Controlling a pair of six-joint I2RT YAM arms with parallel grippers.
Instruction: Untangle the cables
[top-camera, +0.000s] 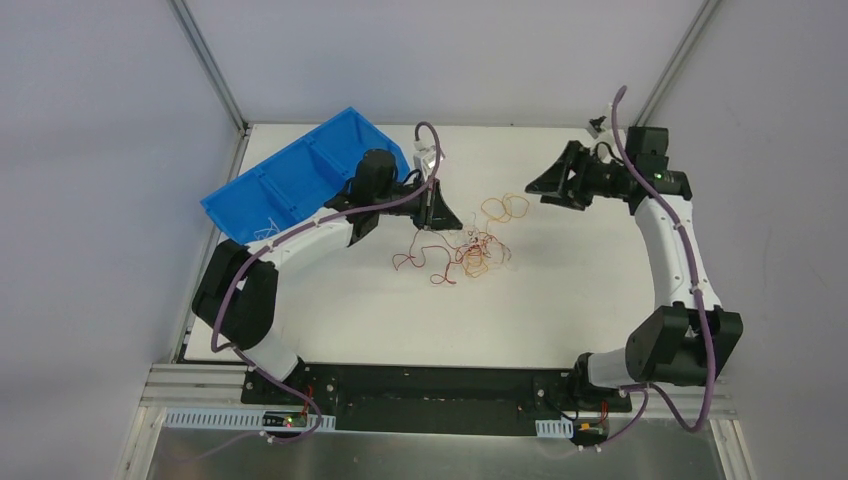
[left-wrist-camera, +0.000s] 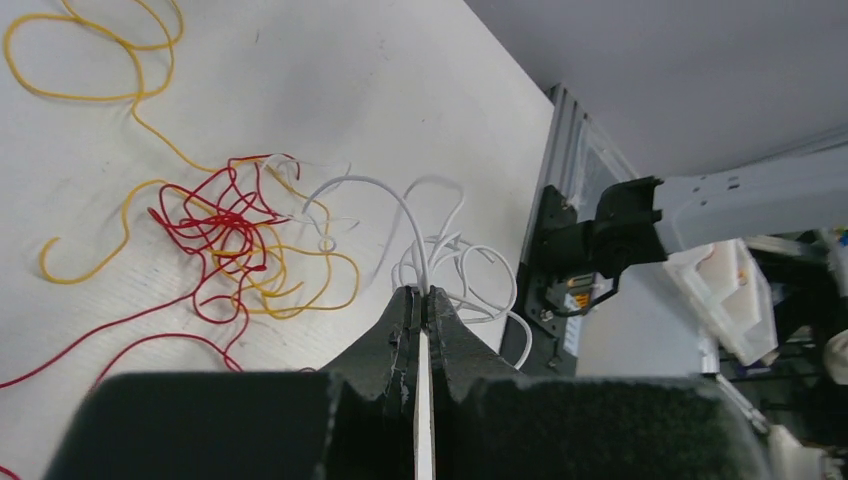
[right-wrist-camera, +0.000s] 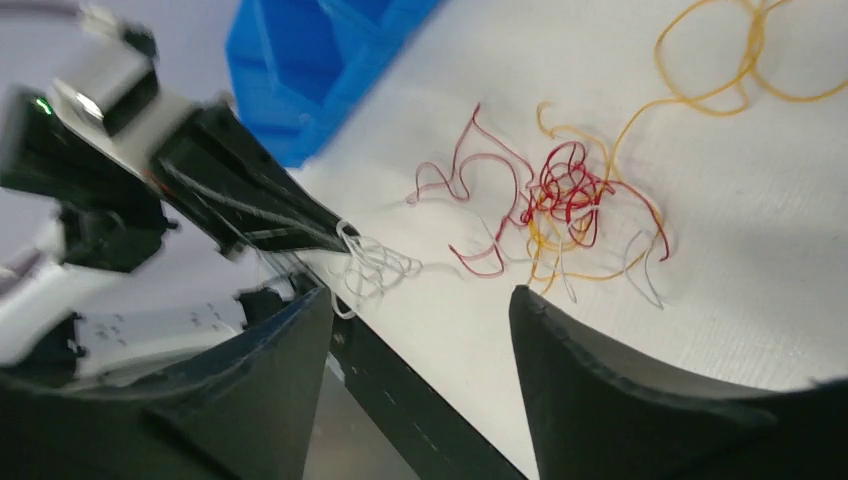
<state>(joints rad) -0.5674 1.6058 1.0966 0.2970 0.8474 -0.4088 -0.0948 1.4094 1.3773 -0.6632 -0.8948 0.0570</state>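
Left gripper (left-wrist-camera: 422, 296) pinching white cable (right-wrist-camera: 372, 265), apart from red and yellow tangle (right-wrist-camera: 565, 190); right gripper (right-wrist-camera: 420, 298) spread wide above table (top-camera: 570, 300).

Bright red cables (left-wrist-camera: 215, 225), there; orange-yellow cables (top-camera: 505, 207); white cables (left-wrist-camera: 452, 265), pale against the white table (top-camera: 560, 300). Plain blue bin (top-camera: 290, 180); left gripper (left-wrist-camera: 421, 293) black, right gripper (right-wrist-camera: 420, 300) black, arms (top-camera: 320, 238) white, hoses (top-camera: 232, 285) purple.

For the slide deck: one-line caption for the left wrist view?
Left gripper shut on a white cable, red and orange-yellow tangle beyond it.
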